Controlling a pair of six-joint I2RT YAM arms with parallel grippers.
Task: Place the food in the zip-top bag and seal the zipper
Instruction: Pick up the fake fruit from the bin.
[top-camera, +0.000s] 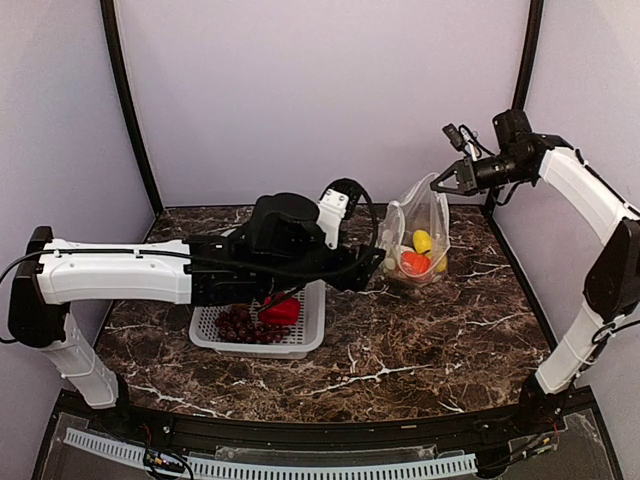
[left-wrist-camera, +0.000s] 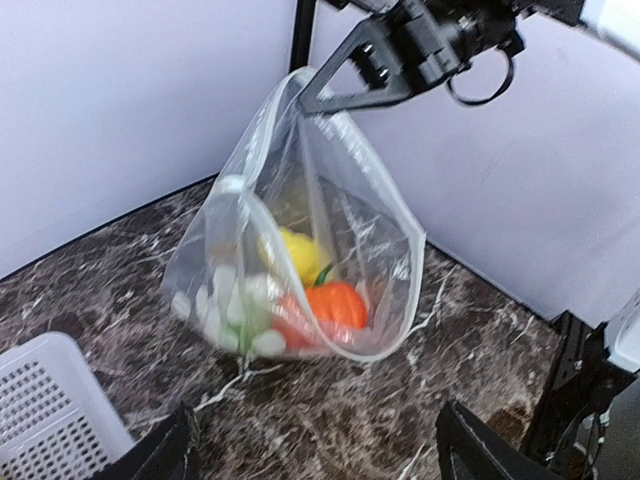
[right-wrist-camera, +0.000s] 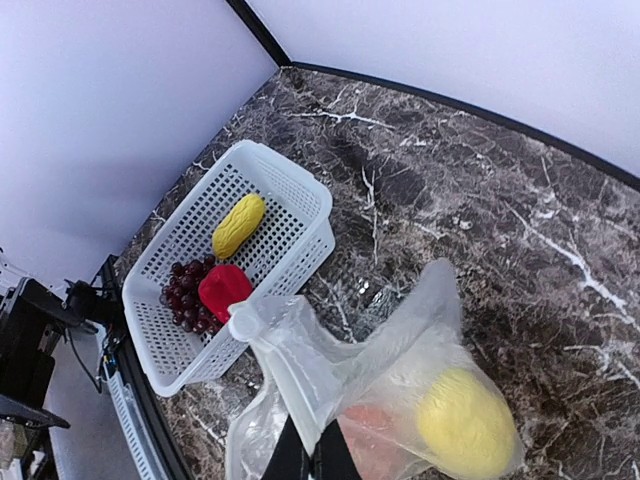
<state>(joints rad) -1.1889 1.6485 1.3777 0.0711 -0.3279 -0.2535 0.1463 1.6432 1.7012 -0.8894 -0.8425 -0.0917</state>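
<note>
The clear zip-top bag (top-camera: 418, 235) hangs at the back right with its bottom on the table. My right gripper (top-camera: 440, 182) is shut on its top edge and holds it up; the same grip shows in the right wrist view (right-wrist-camera: 312, 455). The mouth gapes open (left-wrist-camera: 300, 150). Inside lie an orange pumpkin (left-wrist-camera: 337, 305), a yellow piece (left-wrist-camera: 300, 255) and white cauliflower (left-wrist-camera: 235, 310). My left gripper (top-camera: 375, 262) is open and empty, high over the table just left of the bag. Red pepper (right-wrist-camera: 223, 290), grapes (right-wrist-camera: 185, 295) and yellow corn (right-wrist-camera: 238, 225) lie in the basket.
The white perforated basket (top-camera: 300, 345) stands left of centre, mostly under my left arm; its corner shows in the left wrist view (left-wrist-camera: 50, 400). Dark marble table, pale walls behind and at both sides, a black corner post behind the bag.
</note>
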